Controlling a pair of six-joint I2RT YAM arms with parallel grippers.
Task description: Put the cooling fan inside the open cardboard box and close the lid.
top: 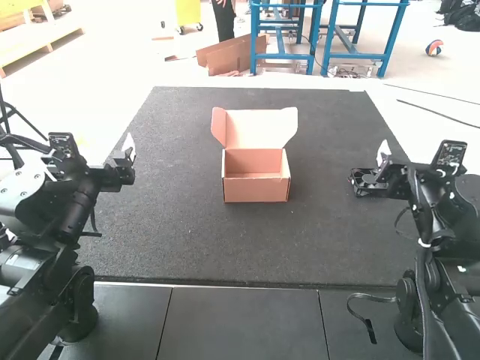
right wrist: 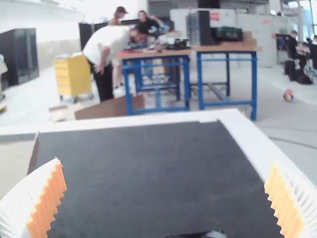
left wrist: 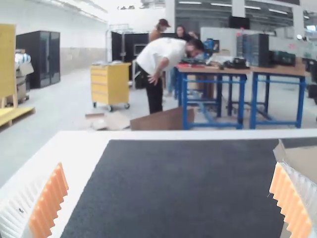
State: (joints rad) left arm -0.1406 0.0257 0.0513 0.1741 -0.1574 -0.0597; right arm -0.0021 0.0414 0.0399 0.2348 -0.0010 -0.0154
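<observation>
The brown cardboard box (top: 256, 176) stands upright, its lid (top: 253, 125) raised open on the twelve o'clock side. The black cooling fan (top: 366, 182) lies at its three o'clock, well apart.

Item 1, high view: I look from a fixed point above and behind both arms, forward and down, far enough back to take in the whole dark grey square mat (top: 172, 217) with the open brown cardboard box (top: 256, 176) at its middle. Items 2 and 3, wrist views: carried on the black left arm (top: 67, 191) and black right arm (top: 431, 202), each sits low and close over the mat, facing forward to its far edge. All three share the mat and the box.
</observation>
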